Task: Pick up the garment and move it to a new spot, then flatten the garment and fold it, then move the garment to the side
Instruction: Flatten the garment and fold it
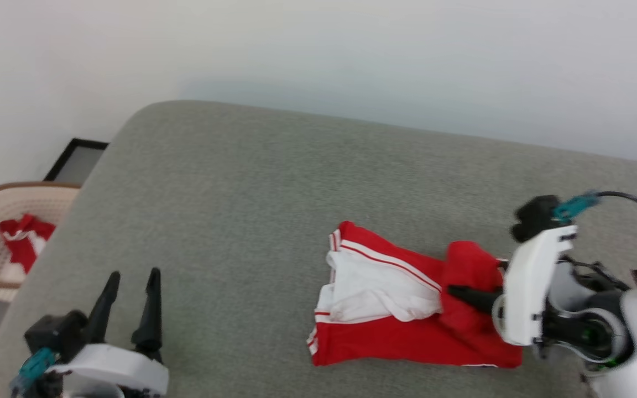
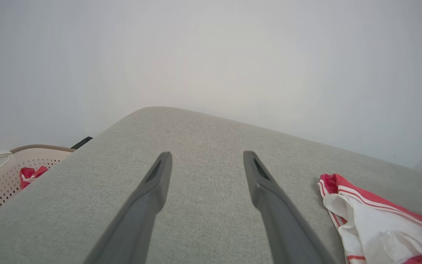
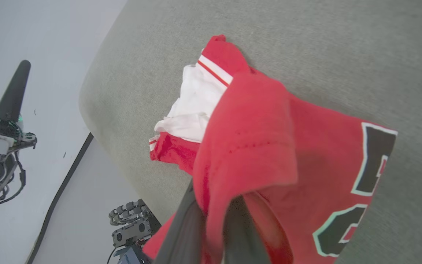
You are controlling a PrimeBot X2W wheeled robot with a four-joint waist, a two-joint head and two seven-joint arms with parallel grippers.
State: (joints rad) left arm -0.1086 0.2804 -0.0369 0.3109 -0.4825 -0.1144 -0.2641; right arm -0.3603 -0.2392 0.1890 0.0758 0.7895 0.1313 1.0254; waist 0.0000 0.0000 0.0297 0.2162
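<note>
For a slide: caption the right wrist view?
Right gripper pinches a fold of the red jersey on grey upholstery.

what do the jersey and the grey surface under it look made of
The garment: soft matte fabric, perhaps a synthetic knit; it drapes and bunches in folds. The grey surface: matte woven upholstery, fine speckled weave; rounded edge suggests padding.
</note>
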